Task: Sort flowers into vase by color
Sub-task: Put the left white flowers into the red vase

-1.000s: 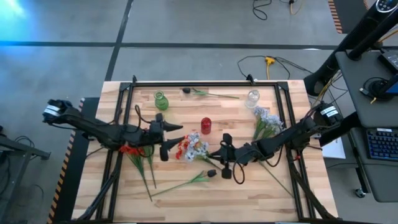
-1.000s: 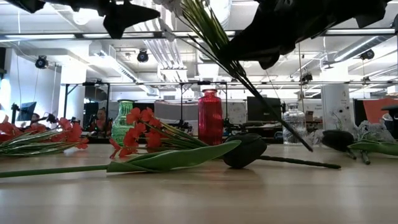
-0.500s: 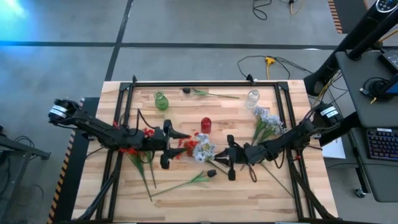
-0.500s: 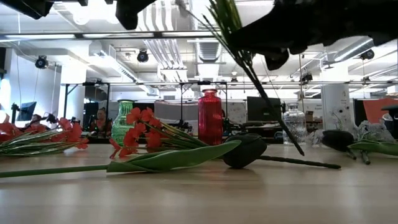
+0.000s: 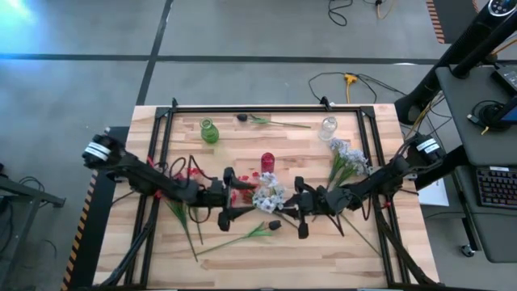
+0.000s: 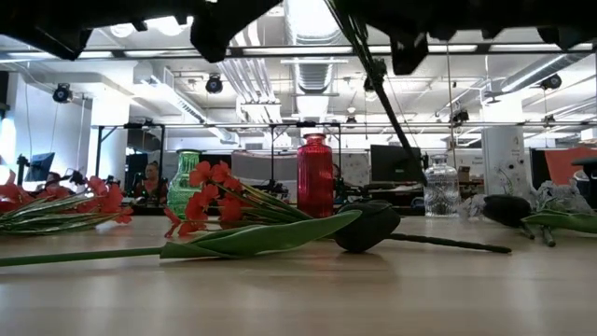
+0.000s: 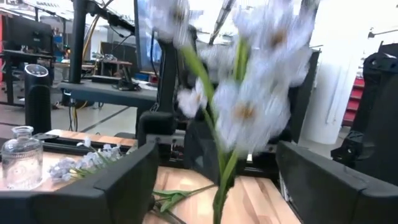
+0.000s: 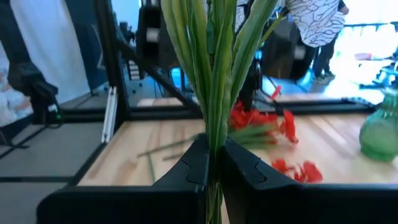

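At the centre of the high view, the right tool was clenched on the stalks of the pale blue-white flowers. The blooms pointed left, lying between the released fingers of the left tool.

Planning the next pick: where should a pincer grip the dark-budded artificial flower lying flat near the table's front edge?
Take the dark-budded artificial flower by its thin green stalk, on the bare stretch beyond the leaf. Probably come straight down, pincer fingers across the stalk: it lies flat on the wooden table, and the bud and leaf look bulky.
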Available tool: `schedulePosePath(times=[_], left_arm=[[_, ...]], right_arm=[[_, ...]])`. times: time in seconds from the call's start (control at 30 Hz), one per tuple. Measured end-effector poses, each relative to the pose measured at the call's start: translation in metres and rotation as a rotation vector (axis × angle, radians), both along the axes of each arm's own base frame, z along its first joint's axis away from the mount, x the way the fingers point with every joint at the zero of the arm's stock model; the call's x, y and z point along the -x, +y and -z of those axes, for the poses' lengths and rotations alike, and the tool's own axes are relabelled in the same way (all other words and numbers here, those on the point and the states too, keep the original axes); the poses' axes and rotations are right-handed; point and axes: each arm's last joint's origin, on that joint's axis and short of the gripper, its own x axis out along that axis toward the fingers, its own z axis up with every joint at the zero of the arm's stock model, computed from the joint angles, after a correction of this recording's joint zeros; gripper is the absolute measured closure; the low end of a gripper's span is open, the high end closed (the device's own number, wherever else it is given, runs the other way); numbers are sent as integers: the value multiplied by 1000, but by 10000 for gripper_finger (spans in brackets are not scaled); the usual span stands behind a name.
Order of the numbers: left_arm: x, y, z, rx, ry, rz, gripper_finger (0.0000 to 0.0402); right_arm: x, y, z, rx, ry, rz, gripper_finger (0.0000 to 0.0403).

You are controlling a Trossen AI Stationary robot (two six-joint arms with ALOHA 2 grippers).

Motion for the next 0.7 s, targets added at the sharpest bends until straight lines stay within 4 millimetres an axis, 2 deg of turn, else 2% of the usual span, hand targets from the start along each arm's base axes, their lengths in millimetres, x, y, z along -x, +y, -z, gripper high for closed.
schedulePosePath(times=[0.13,0.3,0.47,0.7], left_arm=[[-13,-6,7,-47,-14,13,62],[-35,-15,5,-102,-36,6,56],[-49,-18,3,-141,-34,-38,62],[-62,-10,-12,-100,-70,-75,90]], right_arm=[[-7,0,-12,23,-36,15,385],[-13,0,-22,52,-65,26,385],[-15,-1,-23,76,-60,30,385],[-15,-1,-19,131,-25,28,385]])
